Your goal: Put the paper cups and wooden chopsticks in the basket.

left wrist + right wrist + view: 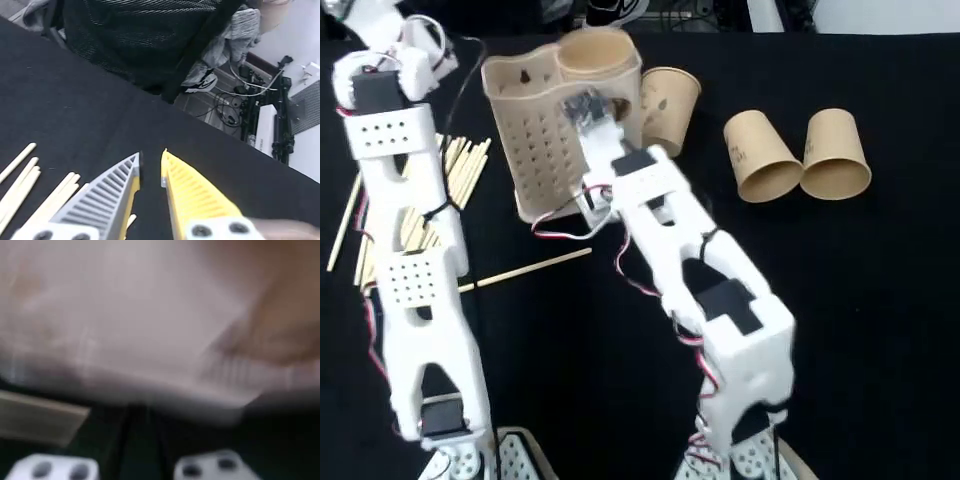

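Black table [880, 330] lay open toward its right edge; my right gripper [588, 108] sat at the basket [535, 130] rim, whether parted I couldn't tell; left gripper [151, 159] narrowly parted, empty.

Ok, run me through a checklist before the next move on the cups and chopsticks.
1. Basket upright: ok.
2. One paper cup in the basket: ok.
3. Other cups in: not ok. One is beside the basket, two lie on the table.
4. Chopsticks in: not ok. They are piled on the table under the left arm, with a lone chopstick apart.
5. Left jaws free: ok, nothing between them.
6. Right arm clear of the basket: cannot tell, its tip overlaps the basket.
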You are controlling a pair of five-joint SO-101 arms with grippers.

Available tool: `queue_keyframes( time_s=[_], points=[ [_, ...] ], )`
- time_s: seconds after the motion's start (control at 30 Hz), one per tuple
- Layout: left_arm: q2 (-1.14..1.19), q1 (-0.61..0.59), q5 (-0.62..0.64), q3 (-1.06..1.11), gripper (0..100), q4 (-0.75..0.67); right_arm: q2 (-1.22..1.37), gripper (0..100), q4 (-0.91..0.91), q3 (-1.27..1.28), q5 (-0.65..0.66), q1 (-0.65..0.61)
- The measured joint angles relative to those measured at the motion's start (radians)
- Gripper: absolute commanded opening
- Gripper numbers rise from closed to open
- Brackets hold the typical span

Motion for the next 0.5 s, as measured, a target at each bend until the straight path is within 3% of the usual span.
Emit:
queue_keyframes(
  time_s=[0.5],
  points=[
    [-0.003,-0.023,0.0,0.0,9,0.066,0.034,1.2,0.109,0.005,-0.002,0.005]
  ],
)
